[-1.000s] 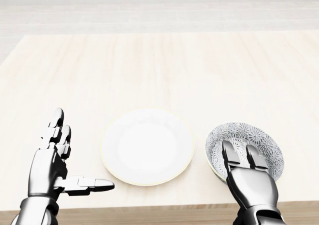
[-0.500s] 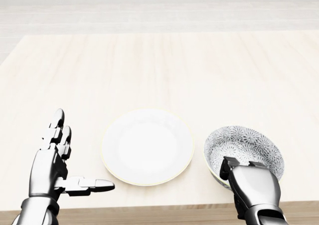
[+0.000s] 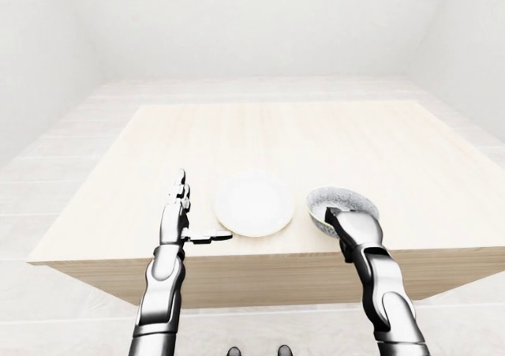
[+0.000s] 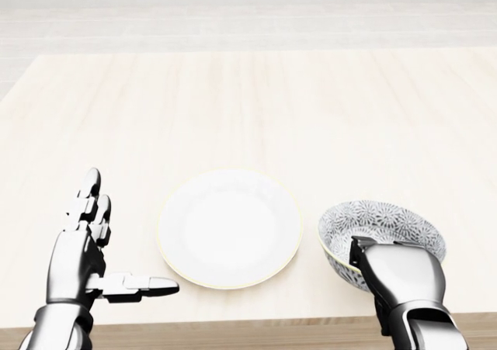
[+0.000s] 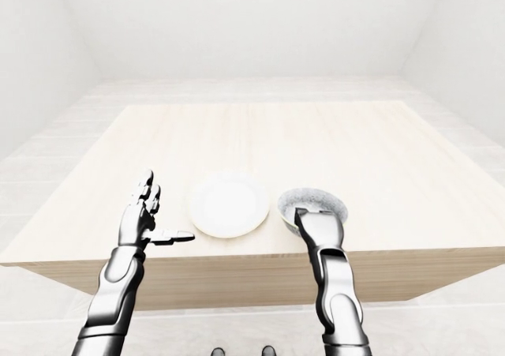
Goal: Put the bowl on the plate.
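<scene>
— Gripping the bowl (image 4: 386, 216) now, is it?
— Looks so. The right hand (image 4: 400, 280) has its fingers curled over the near rim and closed on it, though the thumb is hidden. The bowl is just right of the plate (image 4: 230, 227); I can't tell if it's off the table (image 4: 248, 109).
— Next?
— Lift, carry left, lower onto the plate. The left hand (image 4: 78, 261) hovers open.

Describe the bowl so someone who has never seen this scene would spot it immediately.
On the pale wooden table, look near the head view's bottom edge, right of the plain white plate. There the right robot hand grips the bowl by its lower rim. Unlike the flat, plain plate, it is deep with a grey floral pattern inside.
</scene>
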Robot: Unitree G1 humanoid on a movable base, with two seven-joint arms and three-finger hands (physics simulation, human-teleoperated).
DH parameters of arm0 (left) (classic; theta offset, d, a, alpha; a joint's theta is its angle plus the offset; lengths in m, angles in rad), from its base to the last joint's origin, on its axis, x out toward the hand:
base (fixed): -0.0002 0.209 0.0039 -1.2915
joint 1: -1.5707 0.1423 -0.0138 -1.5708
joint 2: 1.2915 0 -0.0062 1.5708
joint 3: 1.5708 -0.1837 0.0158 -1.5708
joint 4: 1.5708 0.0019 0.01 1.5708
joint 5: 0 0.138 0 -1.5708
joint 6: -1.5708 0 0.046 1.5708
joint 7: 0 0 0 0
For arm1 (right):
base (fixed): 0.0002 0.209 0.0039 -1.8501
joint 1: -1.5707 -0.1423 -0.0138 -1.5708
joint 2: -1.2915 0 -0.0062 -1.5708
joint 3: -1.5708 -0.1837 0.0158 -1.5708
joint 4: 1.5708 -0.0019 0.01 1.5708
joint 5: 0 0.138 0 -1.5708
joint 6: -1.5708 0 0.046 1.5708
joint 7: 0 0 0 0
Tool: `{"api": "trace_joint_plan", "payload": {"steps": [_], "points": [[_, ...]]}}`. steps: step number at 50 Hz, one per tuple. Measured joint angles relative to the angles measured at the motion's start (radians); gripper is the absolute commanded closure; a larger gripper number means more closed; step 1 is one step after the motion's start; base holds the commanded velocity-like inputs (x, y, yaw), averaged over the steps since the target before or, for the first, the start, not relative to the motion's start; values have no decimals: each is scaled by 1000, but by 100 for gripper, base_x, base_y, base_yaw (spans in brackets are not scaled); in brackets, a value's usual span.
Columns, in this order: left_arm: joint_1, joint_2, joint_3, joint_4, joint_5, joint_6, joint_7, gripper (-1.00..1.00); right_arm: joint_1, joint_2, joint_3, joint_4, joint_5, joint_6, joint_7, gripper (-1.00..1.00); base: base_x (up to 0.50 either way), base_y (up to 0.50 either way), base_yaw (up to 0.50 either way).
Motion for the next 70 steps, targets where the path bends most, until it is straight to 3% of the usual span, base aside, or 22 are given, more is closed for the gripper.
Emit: {"api": "trace_joint_plan", "payload": {"steps": [14,24,28,36,46,70], "points": [[-21,8,-4,39,35,-18,19,-100,-67,25,-2,-78,-100,0,107,80,0,0,0],[-67,69,-4,101,204,-54,71,-100,-124,50,18,-94,-141,0,145,77,0,0,0],[-89,97,4,125,287,-54,97,-100,-144,58,24,-92,-149,0,152,69,0,0,0],[-107,148,24,123,452,-54,133,-100,-180,69,37,-72,-149,0,157,80,0,0,0],[-99,188,56,99,608,-54,140,-100,-217,78,53,-58,-142,0,155,78,0,0,0],[-111,205,70,175,744,-54,172,-100,-258,120,106,-98,-129,0,166,98,0,0,0]]}}
